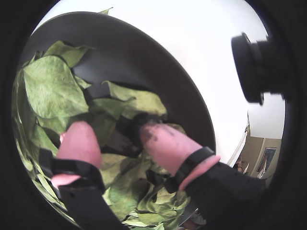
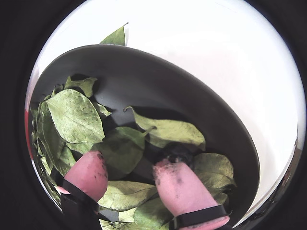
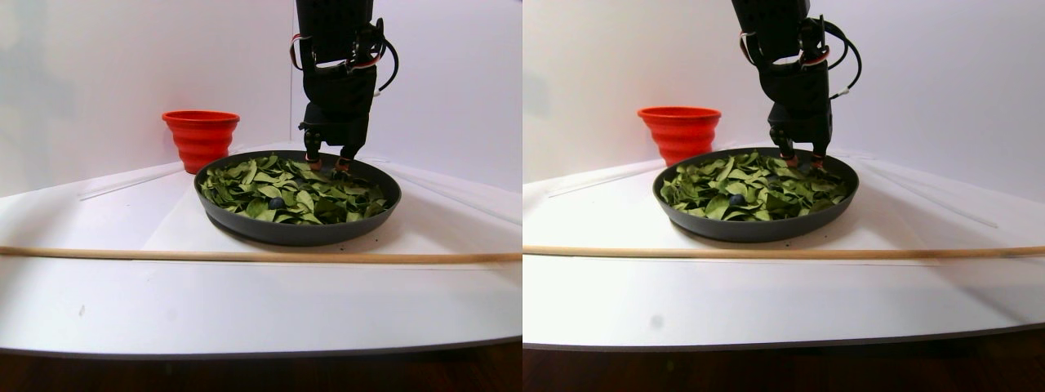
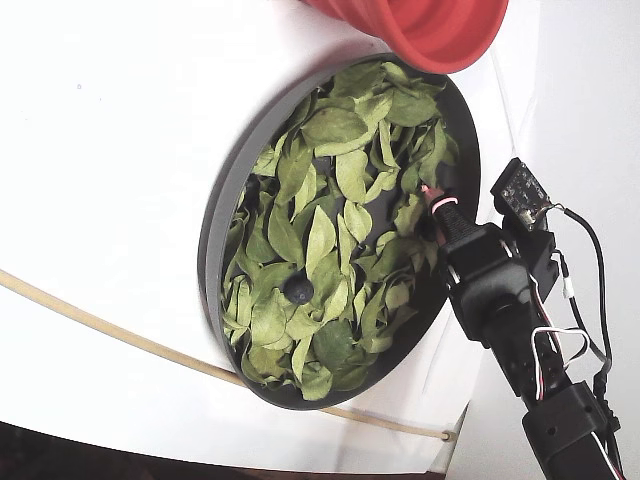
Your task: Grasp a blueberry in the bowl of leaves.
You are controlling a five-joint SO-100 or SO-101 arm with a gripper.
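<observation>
Two pink fingers [image 2: 180,187] of the gripper [image 2: 132,173] stand apart among the leaves [image 2: 74,115] in the bowl [image 2: 158,76]; one blueberry [image 2: 178,152] touches the right fingertip, another blueberry [image 4: 298,290] lies well apart.

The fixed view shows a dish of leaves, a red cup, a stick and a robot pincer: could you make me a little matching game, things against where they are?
Things:
1. blueberry
2. red-orange ribbed bowl
3. wooden stick
4. pincer

Places:
A. lying on the white table outside the dish
B. fingertips down among leaves near the dish's rim
C. on the leaves, in the open, away from the pincer
D. beside the dish, at the picture's top edge

Pairs: 1-C, 2-D, 3-A, 4-B
</observation>
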